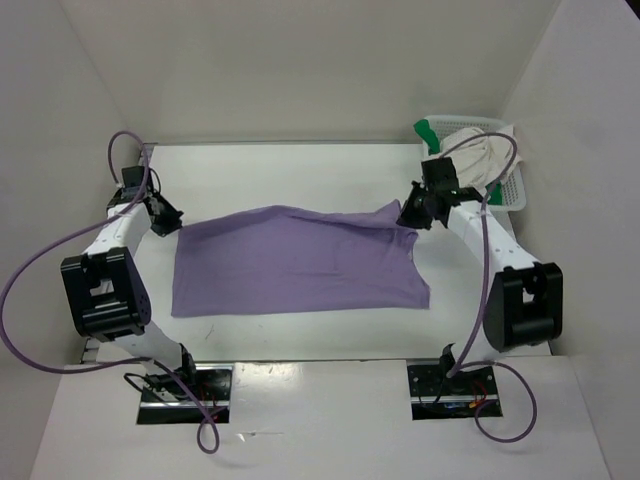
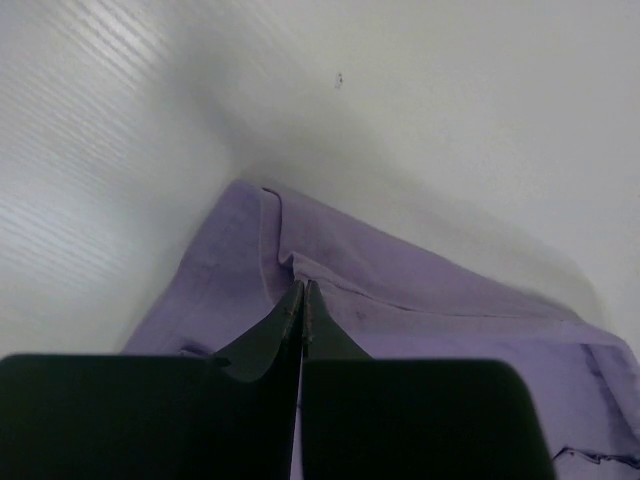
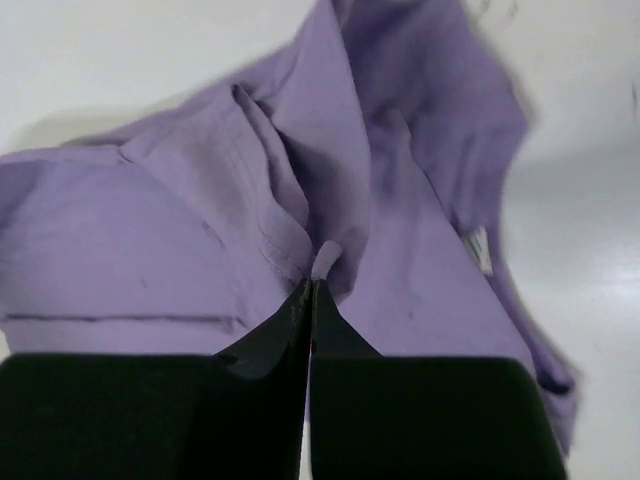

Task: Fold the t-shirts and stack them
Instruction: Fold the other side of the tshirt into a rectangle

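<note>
The lavender t-shirt (image 1: pixel 300 265) lies spread wide across the middle of the table, stretched between my two grippers. My left gripper (image 1: pixel 168 222) is shut on its far left corner; in the left wrist view the tips (image 2: pixel 303 287) pinch a seam of the purple cloth (image 2: pixel 420 290). My right gripper (image 1: pixel 410 216) is shut on its far right corner; in the right wrist view the tips (image 3: pixel 312 283) hold a bunched fold of the shirt (image 3: pixel 150 250). The cream white t-shirt (image 1: pixel 480 155) and the bright green t-shirt (image 1: pixel 427 132) lie in the basket.
The white mesh basket (image 1: pixel 519 172) stands at the far right corner, just behind my right arm. White walls close in the table on the left, back and right. Bare white table lies beyond and in front of the shirt.
</note>
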Motion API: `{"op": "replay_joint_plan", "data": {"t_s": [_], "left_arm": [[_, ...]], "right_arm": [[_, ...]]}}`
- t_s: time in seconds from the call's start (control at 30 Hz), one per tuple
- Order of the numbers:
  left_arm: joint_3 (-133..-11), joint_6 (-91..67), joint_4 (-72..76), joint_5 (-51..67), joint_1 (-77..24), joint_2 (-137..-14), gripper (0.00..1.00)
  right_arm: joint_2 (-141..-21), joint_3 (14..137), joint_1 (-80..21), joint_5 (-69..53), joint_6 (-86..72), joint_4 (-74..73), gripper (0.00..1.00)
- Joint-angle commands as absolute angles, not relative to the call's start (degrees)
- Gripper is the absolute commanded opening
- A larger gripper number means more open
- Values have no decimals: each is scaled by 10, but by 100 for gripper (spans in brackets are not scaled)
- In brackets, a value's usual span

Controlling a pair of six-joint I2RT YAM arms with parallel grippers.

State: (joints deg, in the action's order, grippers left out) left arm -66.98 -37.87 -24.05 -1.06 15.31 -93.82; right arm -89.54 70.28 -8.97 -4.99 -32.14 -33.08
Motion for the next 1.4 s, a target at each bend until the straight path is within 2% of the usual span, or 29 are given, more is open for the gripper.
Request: {"op": "replay_joint_plan", "data": {"t_s": [0.0, 0.27, 0.6, 0.67, 0.7, 0.77, 0.9, 1.0, 1.03, 1.13, 1.23, 1.27, 1.37], "left_arm": [[-663, -381, -247, 10, 166, -903, 0], [-627, -381, -277, 26, 202, -855, 0], [-568, -387, -295, 72, 253, -837, 0], [-552, -394, -301, 83, 264, -837, 10], [-552, -399, -301, 83, 270, -831, 27], [-562, -404, -308, 83, 281, -819, 35], [-605, -410, -332, 77, 275, -786, 35], [-611, -410, -315, 89, 235, -786, 35], [-598, -410, -290, 98, 224, -786, 35], [-575, -410, -254, 113, 172, -799, 35], [-549, -420, -233, 120, 125, -814, 35], [-549, -420, -233, 120, 106, -814, 35], [-534, -420, -217, 127, 84, -830, 35]], "right_arm": [[-805, 639, -84, -47, -318, -338, 0], [-683, 550, -61, -56, -336, -439, 0], [-657, 533, -50, -85, -342, -547, 0], [-657, 533, -55, -76, -337, -569, 0], [-657, 538, -55, -70, -331, -569, 3], [-657, 545, -61, -77, -326, -569, 13], [-678, 598, -61, -59, -320, -553, 33], [-695, 620, -61, -68, -325, -494, 37], [-713, 621, -67, -82, -325, -468, 31], [-781, 612, -112, -82, -355, -369, 0], [-856, 626, -172, -43, -367, -298, 0], [-873, 634, -184, -25, -367, -283, 2], [-942, 667, -214, -3, -374, -260, 24]]}}
